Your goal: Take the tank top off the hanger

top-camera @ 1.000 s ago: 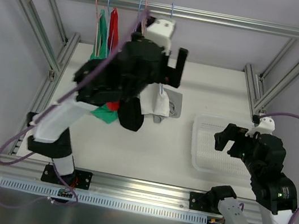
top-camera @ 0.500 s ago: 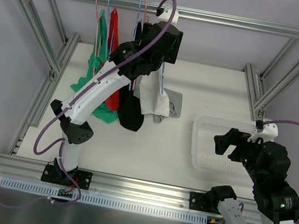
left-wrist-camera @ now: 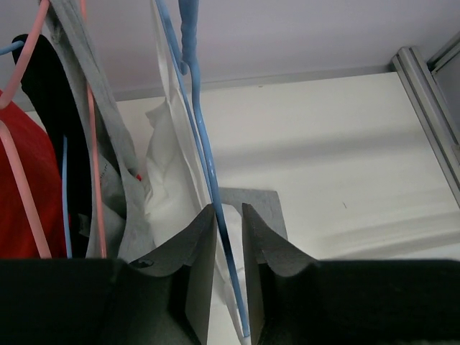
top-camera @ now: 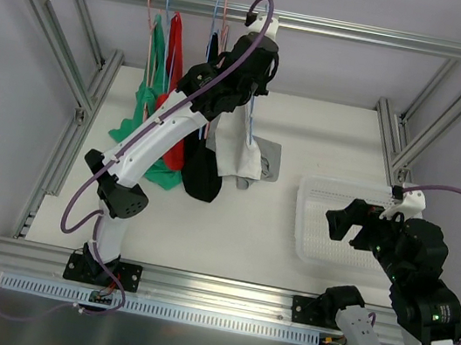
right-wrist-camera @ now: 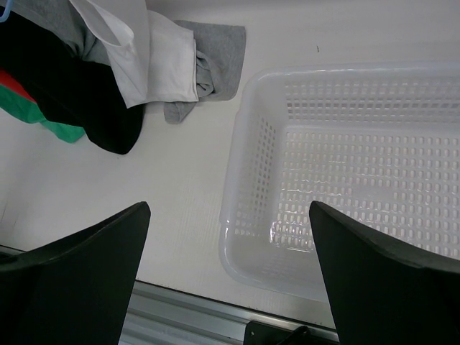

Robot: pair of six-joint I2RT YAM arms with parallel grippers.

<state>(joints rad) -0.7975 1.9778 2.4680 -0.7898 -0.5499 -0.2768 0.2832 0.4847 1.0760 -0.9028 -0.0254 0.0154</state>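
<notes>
Overhead, jaws on the left arm (top-camera: pixel 172 123) are bracketing a thin blue hanger (left-wrist-camera: pixel 204 147) bearing a white tank top (left-wrist-camera: pixel 169 151), grip unclear; jaws on the right arm (top-camera: pixel 415 257) are gaping over a white plastic basket (right-wrist-camera: pixel 253 165).

Tank tops (top-camera: pixel 203 177) on hangers (left-wrist-camera: pixel 208 162) under the rail (top-camera: pixel 369 34) — basket (top-camera: pixel 301 237) to their right

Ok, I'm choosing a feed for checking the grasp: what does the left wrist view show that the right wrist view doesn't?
Only left wrist: the left gripper, a finger either side of the blue hanger, and a pink hanger. Only right wrist: the open right gripper, the white basket, a green garment. Both: the white tank top, a black garment, the grey cloth.
</notes>
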